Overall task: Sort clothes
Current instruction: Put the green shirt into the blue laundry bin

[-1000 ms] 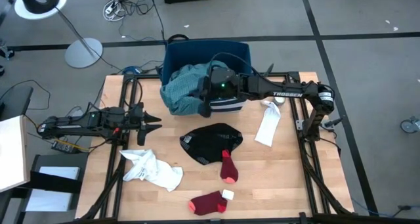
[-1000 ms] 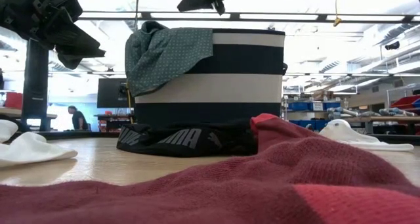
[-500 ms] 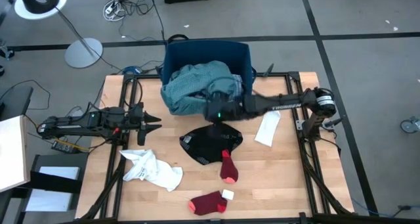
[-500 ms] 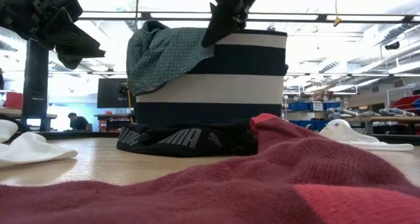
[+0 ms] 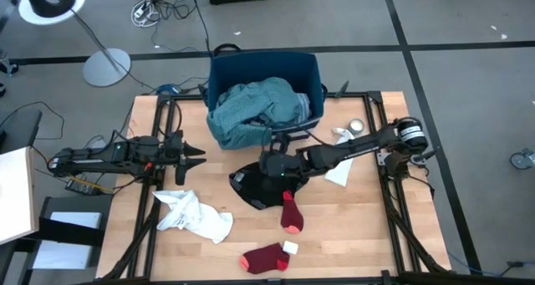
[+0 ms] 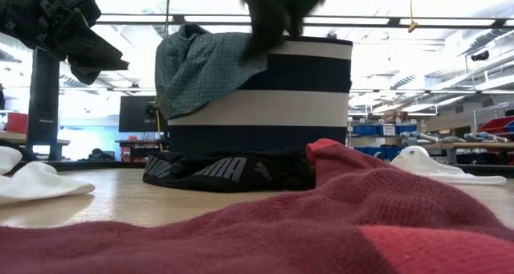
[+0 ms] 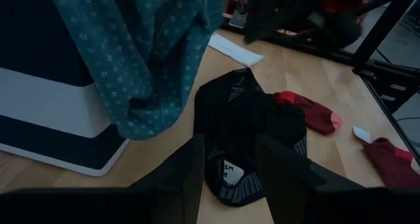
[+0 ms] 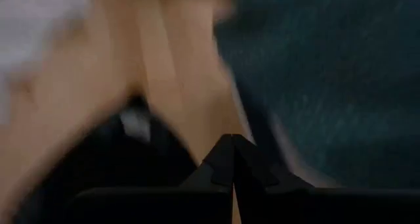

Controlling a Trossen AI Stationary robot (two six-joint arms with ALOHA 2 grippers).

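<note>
Matt wooden table [image 5: 368,226], soft cloth socks [image 5: 290,211]

text: PUMA | on: black garment [image 6: 229,170] (twice along its waistband)

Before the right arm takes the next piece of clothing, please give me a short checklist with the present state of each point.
1. Right gripper over the black garment: ok, it is above the garment's upper edge.
2. Right gripper fingers open for a grasp: not ok, they are shut.
3. Right gripper empty: ok, nothing hangs from it.
4. Left gripper out of the way: ok, open, at the table's left side.
5. Teal garment secure in the bin: cannot tell, part drapes over the front wall.
6. Red sock clear of the black garment: not ok, it overlaps the edge.
</note>
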